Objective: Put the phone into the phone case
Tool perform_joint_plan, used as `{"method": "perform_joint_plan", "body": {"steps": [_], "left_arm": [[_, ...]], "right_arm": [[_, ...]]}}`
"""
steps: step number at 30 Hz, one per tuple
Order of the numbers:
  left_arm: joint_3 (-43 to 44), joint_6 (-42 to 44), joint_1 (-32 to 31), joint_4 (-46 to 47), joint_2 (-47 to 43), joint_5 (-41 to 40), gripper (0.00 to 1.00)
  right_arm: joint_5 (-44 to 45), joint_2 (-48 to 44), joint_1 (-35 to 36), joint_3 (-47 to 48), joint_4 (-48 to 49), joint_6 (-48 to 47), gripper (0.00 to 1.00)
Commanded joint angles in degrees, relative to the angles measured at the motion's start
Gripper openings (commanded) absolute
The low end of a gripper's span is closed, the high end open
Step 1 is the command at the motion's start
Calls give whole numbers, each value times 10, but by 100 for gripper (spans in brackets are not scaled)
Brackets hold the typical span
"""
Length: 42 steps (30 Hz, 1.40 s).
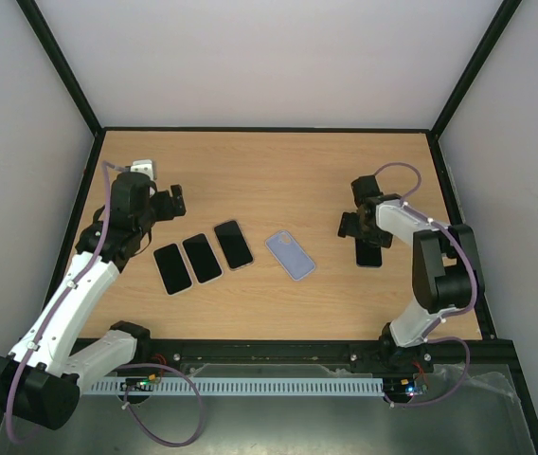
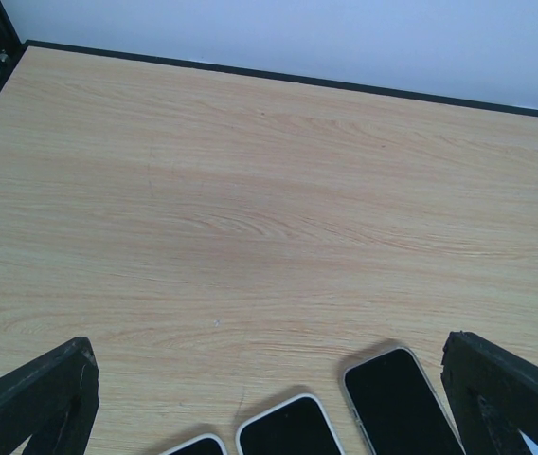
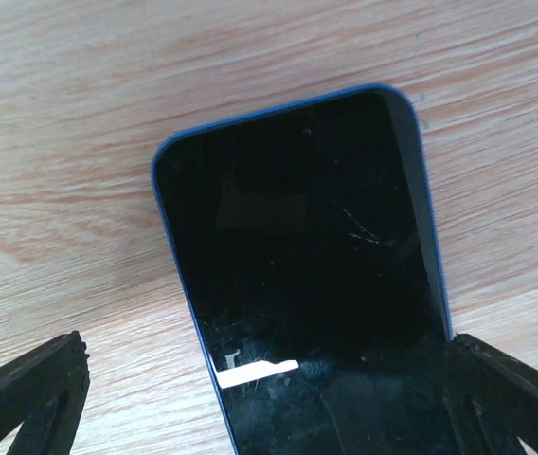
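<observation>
Right wrist shows phone [image 3: 302, 275], seemingly scratched.

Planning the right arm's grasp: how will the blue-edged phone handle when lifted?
The blue-edged phone looks flat and rigid, probably won't flex. Its glossy face may be slippery. Lying flat on the table, its thin edges likely offer little grip.

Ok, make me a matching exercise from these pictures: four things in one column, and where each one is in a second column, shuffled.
Things:
1. phone case
2. blue-edged phone
3. row of three phones
4. left tool

Places:
A. inside the open right tool
B. side by side, screens up
C. alone near the middle of the table
D. open, just beyond the row's far ends

Pairs: 1-C, 2-A, 3-B, 4-D
</observation>
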Motion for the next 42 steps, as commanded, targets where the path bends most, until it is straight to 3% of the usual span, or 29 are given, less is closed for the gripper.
{"method": "perform_joint_plan", "body": {"steps": [1,17,27,42], "left_arm": [[-8,7,4,7,-1,5,99],[-9,7,5,8,1,9,99],[-8,9,7,11,4,27,99],[-9,10,7,13,6,39,99]], "right_arm": [[-22,21,-15,-13,18,-14,98],[-45,52,-47,-41,27,-7,99],[-89,30,-44,-73,25,-1,84],[-107,14,30,-71,-11,14,88]]}}
